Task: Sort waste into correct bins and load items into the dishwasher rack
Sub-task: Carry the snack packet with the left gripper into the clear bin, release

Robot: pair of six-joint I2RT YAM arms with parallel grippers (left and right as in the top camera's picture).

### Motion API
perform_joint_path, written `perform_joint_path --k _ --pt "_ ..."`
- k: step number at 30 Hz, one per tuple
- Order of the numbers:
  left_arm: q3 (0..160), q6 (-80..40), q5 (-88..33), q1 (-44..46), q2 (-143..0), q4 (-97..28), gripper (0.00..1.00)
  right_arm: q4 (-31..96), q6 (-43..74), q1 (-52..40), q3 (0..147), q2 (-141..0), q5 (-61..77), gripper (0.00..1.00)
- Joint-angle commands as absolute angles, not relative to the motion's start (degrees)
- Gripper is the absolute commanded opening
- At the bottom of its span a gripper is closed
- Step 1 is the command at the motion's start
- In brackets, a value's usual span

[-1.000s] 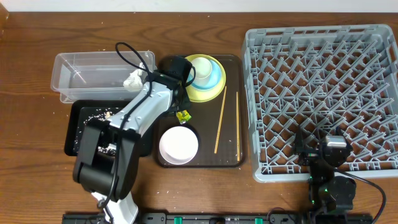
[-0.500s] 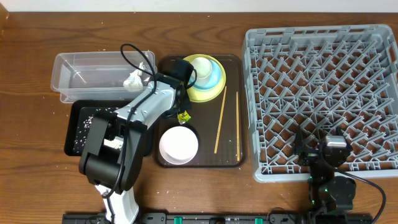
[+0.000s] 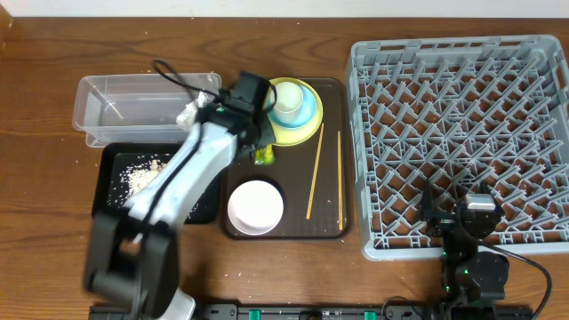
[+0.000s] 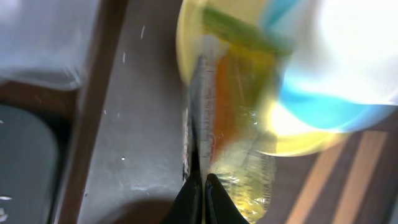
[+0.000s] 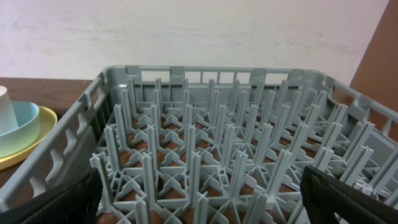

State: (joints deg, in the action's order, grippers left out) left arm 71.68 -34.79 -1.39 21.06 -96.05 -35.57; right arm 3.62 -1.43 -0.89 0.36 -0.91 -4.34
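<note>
dishwasher rack: grey, empty. right end effector at its near edge, jaws spread wide, holding nothing.
brown serving tray: carries yellow plate, blue bowl and white cup stacked, plus pinkish bowl and chopsticks.
clear tub: tissue at its right end.
black tray: crumbs.
left end effector: part open a second ago, now pinched together on snack wrapper, which has shifted off the tray floor toward the plate rim.
judged: wrapper secured, ready to go to a bin.

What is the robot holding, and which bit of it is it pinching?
The left tool is shut on the yellow-green snack wrapper, pinching it at one edge. The right tool is open and holds nothing.
</note>
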Motion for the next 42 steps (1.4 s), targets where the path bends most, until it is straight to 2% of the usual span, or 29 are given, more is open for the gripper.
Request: perform_joint_path --k 1,8,16,25,27,29,30,34,39,42 --pt "72.9 -33.06 2.02 19.73 -88.55 -35.46 0.06 3.75 -0.45 -0.93 0.3 -0.86 -4.43 0.99" --pt "72.88 -33.01 14.7 12.99 -81.76 -34.26 0.06 3.75 -0.45 -0.93 0.3 -0.86 -4.43 0.99" --pt "72.88 -33.08 15.07 4.38 -85.78 -32.18 0.06 3.75 -0.45 -0.93 0.3 -0.86 -4.43 0.99" --pt "72.88 -33.04 15.07 1.04 -93.3 -28.93 0.07 3.75 -0.45 -0.93 0.3 -0.86 -4.43 0.99" --pt "72.88 -32.82 15.07 0.78 -94.08 -28.1 0.14 3.75 -0.45 -0.93 0.3 -0.86 -4.43 0.99" --pt "72.88 -32.82 15.05 0.67 -94.3 -27.62 0.33 3.75 -0.45 -0.93 0.3 -0.86 -4.43 0.99" --pt "72.88 -32.8 15.05 0.67 -94.3 -27.49 0.38 3.75 -0.45 -0.93 0.3 -0.86 -4.43 0.99" --pt "72.88 -29.39 13.3 0.67 -93.12 -27.14 0.49 3.75 -0.43 -0.93 0.3 -0.86 -4.43 0.99" --pt "72.88 -28.49 5.5 0.67 -87.46 -29.65 0.59 3.75 -0.43 -0.93 0.3 -0.86 -4.43 0.99" --pt "72.88 -28.49 5.06 0.67 -83.81 -31.29 0.64 3.75 -0.45 -0.93 0.3 -0.86 -4.43 0.99"
